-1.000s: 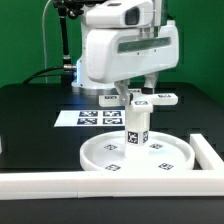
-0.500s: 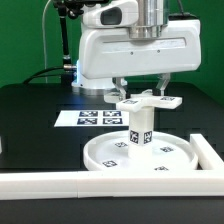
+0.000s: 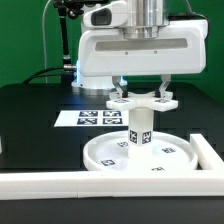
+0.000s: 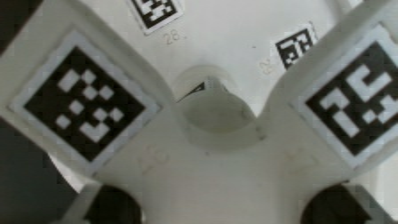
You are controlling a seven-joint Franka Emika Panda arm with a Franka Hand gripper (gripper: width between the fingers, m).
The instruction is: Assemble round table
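A white border bar (image 3: 60,183) runs along the table's near edge. Behind it the round disc (image 3: 140,155) lies flat with the post (image 3: 137,127) upright at its centre. The gripper (image 3: 141,93) hangs straight down, clamping the cross-shaped piece (image 3: 141,101) level on the post top. Beyond lies the marker board (image 3: 88,117).

The disc (image 3: 139,155) lies on the surface (image 3: 30,125). The post (image 3: 139,128) stands upright at its centre. My claw (image 3: 140,96) holds the cross piece (image 3: 141,101) atop the post. The marker board (image 3: 80,117) lies behind the disc.
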